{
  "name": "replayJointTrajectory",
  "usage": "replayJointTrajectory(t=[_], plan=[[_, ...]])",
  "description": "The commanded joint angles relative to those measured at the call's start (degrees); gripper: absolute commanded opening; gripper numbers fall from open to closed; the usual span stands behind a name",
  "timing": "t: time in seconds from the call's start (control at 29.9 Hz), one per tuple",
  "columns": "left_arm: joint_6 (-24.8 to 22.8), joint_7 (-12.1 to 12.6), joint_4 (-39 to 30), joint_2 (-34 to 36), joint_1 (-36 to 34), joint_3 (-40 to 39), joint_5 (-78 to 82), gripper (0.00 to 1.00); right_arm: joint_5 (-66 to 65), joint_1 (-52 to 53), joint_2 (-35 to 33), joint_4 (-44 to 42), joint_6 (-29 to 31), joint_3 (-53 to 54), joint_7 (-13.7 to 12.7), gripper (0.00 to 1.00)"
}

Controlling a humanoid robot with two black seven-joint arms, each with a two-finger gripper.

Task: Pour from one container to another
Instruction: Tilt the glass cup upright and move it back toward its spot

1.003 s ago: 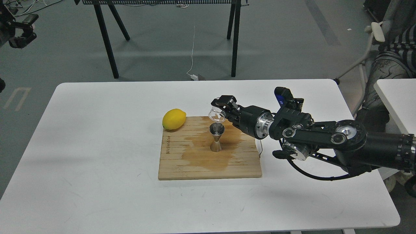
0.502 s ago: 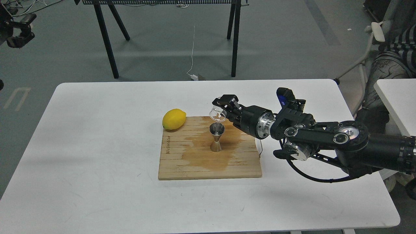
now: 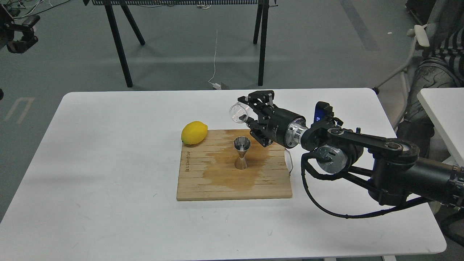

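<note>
The shiny steel jigger (image 3: 241,153) stands upright near the middle of the wooden board (image 3: 203,183), on a dark wet patch. My right gripper (image 3: 248,108) is shut on the small clear glass cup (image 3: 238,112), holding it tilted on its side in the air, above and a little behind the jigger, mouth towards the left. The cup is well clear of the jigger's rim. My left gripper (image 3: 21,34) hangs at the far upper left, off the table; its fingers are too dark to tell apart.
A yellow lemon (image 3: 194,132) lies at the board's back left corner. The white table (image 3: 108,163) carries the board. Black trestle legs (image 3: 119,43) stand on the floor behind, and a second white table edge (image 3: 440,108) is at the right.
My right gripper has risen and pulled back with the cup, from right over the jigger's mouth to well above it. The wrist has turned. The jigger and lemon stayed put.
</note>
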Motion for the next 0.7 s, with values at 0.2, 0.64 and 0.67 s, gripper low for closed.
replayJointTrajectory(t=[0.2,0.64,0.67], plan=[[0.0,0.1,0.0,0.0,0.0,0.1,0.1,1.00,12.5,-12.4,-1.8,1.1,1.2,23.0,0.0,0.04],[0.0,0.2,0.0,0.0,0.0,0.1,0.0,1.00,20.3,-32.2,-4.0,0.5,2.6,50.5,0.5,0.04],[0.0,0.2,0.0,0.0,0.0,0.2,0.0,1.00,20.6,-33.6,-3.6,-0.4,2.8,52.4,0.5,0.04]])
